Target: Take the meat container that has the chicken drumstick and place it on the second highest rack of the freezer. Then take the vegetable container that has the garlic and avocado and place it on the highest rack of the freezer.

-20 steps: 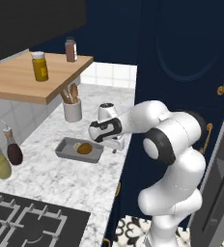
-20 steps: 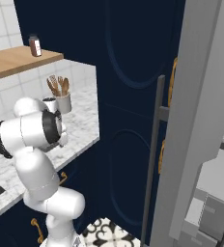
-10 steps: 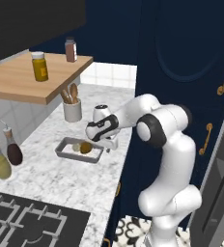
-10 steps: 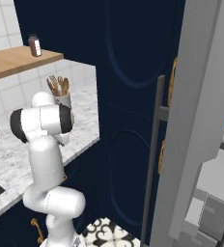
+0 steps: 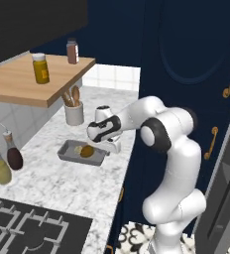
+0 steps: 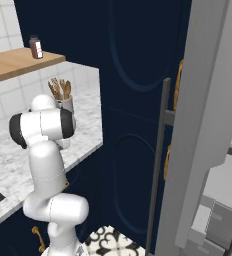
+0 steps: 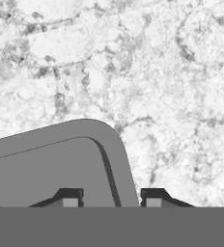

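Fingers (image 7: 109,198) straddle the grey tray's (image 5: 67,153) corner rim on the marble bench (image 5: 52,183) — narrowed, hold uncertain; we judge it rigid, light — rim grips best.

White arm (image 5: 161,134) reaching low, tool (image 7: 111,198) pointing down, fingers partly closed

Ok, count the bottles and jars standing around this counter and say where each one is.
4. A yellow jar and a brown jar stand on the wooden shelf; a dark bottle and a yellow-green bottle stand by the wall near the stove. More may be out of frame.
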Robot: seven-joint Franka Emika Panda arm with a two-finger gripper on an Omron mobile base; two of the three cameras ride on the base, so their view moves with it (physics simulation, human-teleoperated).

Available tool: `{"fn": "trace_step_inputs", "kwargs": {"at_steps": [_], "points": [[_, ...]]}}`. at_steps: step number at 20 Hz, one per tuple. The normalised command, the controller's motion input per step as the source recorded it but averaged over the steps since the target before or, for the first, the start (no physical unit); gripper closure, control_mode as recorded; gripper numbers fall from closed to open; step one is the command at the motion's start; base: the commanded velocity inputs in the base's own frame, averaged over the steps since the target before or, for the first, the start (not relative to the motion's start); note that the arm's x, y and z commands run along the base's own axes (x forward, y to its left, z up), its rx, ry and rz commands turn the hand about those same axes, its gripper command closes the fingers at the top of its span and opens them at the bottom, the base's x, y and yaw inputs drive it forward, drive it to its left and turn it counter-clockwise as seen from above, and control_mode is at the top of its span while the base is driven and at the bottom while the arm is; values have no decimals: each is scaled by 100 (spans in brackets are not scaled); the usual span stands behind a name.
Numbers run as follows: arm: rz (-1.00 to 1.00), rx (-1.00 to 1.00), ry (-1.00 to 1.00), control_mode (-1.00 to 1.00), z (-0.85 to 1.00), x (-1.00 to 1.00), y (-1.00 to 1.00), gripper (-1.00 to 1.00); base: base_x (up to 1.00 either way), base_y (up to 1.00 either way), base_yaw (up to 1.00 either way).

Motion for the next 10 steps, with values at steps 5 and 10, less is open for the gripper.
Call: {"fn": "trace_step_inputs", "kwargs": {"at_steps": [5, 10], "points": [[-10, 0, 0, -100, -3, -22, 0, 100, 0, 0, 0], [-9, 1, -2, -100, 18, -34, 0, 100, 0, 0, 0]]}}
